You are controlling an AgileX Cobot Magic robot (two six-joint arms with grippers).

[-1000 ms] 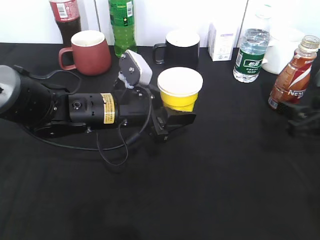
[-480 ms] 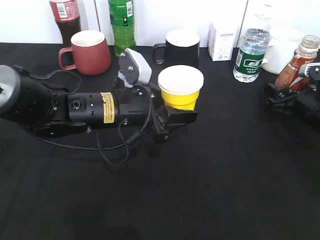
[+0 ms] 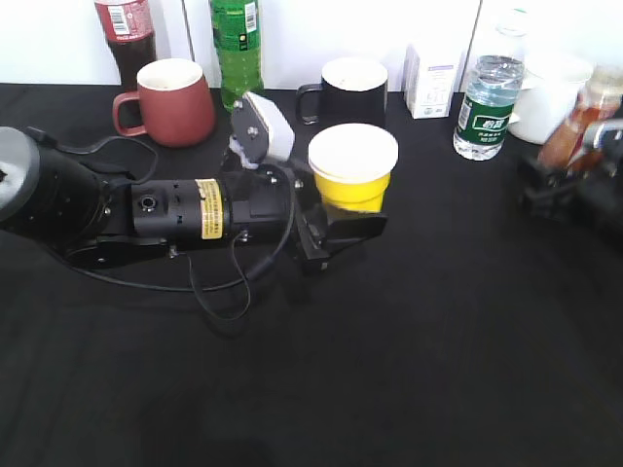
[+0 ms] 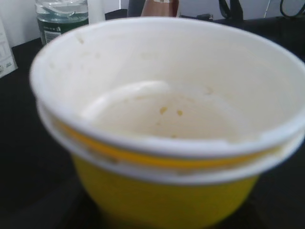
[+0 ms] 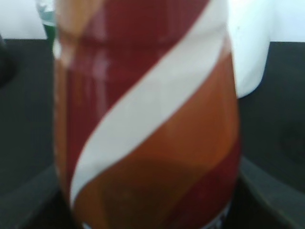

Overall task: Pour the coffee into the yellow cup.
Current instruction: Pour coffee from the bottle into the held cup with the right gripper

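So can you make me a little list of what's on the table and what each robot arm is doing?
left pincer: around the yellow cup, holding it upright
yellow cup inside: white, no coffee in it
right pincer: at the coffee bottle; grip unclear, picture blurred
coffee bottle label: red, orange, white stripe
back row: dark-red mug, black mug, green bottle, cola bottle, water bottle, small white carton
table: black
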